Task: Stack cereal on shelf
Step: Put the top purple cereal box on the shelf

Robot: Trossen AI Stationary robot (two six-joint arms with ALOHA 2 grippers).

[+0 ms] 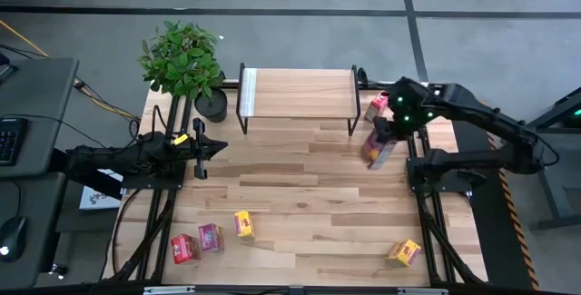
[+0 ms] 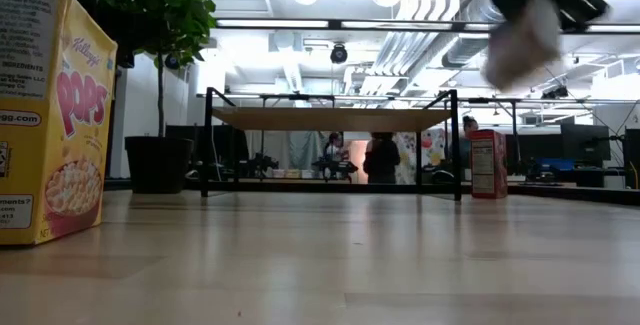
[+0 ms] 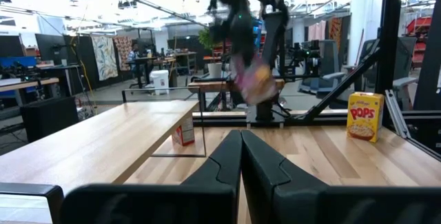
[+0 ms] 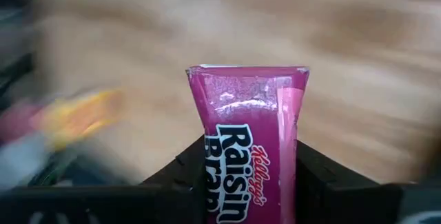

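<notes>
Right gripper: our right gripper [image 1: 381, 141] has its fingers closed on the sides of a pink Raisin Bran box [image 4: 249, 141]; in the high view it sits at about 3 o'clock of the table, just off the shelf's right end, and the low view shows the box well above the tabletop.
Left gripper: our left gripper [image 3: 241, 176] waits with fingers pressed together, holding nothing, at 9 o'clock of the table.
Shelf: the shelf [image 1: 298, 91] stands at 12 o'clock; we see nothing on its wood top.
Other cereal: a red box [image 1: 376, 106] stands just beside the shelf's right legs; three boxes [image 1: 211, 238] lie near 7 o'clock and a yellow box [image 1: 405, 252] near 5 o'clock.
Risk, slip: we judge the grip to be high on the box, so a fast swing could tilt the box or let it slide out.
Risk, collision: the red box and the shelf's wire legs are near our path; coming in too low could knock either.
Risk, placement: setting down near the shelf edge could tip the box off.
Open room: the table's middle is bare wood, and above the shelf top is free; the potted plant [image 1: 184, 59] at 11 o'clock is well apart from us.
</notes>
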